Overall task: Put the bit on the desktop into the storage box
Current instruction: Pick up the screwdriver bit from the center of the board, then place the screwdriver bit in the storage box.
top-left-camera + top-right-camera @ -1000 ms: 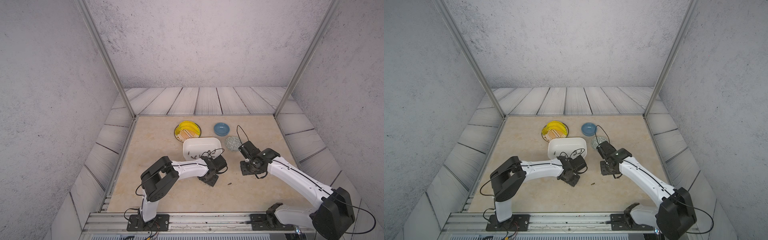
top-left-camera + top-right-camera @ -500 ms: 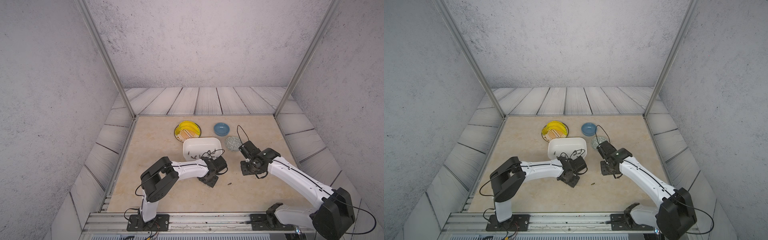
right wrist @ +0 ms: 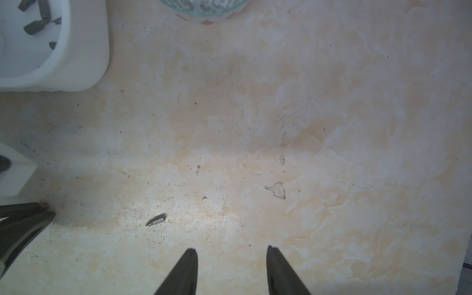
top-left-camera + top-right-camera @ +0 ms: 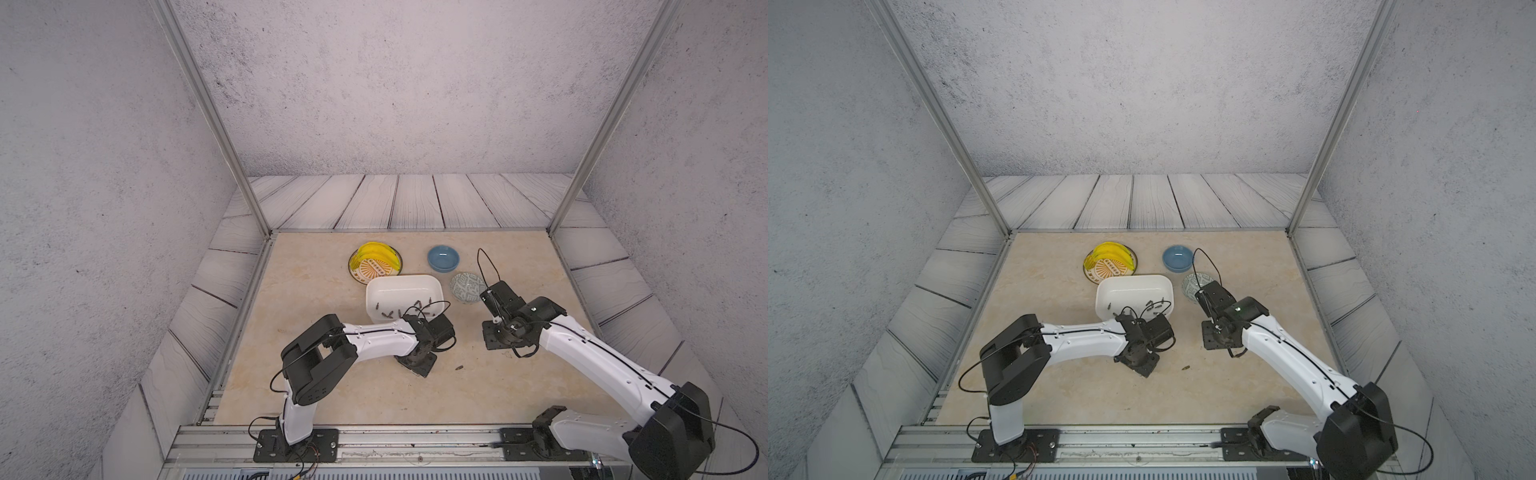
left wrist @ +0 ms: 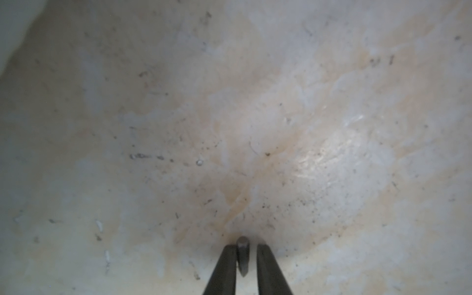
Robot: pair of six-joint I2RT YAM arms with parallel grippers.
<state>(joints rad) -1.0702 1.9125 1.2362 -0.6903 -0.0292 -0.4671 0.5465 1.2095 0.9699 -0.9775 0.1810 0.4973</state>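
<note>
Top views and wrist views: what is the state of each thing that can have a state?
Left gripper: jaws closing on a bit.
Right gripper: jaws open, empty.
Loose bit: lying on the desktop.
Storage box: holds several bits.
Blue bowl: empty.
Patterned bowl: looks empty.
Plate: holds bananas.

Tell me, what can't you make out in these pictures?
Bits in the storage box: top views, the left arm covers its near edge; right wrist view's edge crops it.
Jaws of the left gripper: top views, hidden under its wrist.
Tip of the loose bit: too small, even in right wrist view.
</note>
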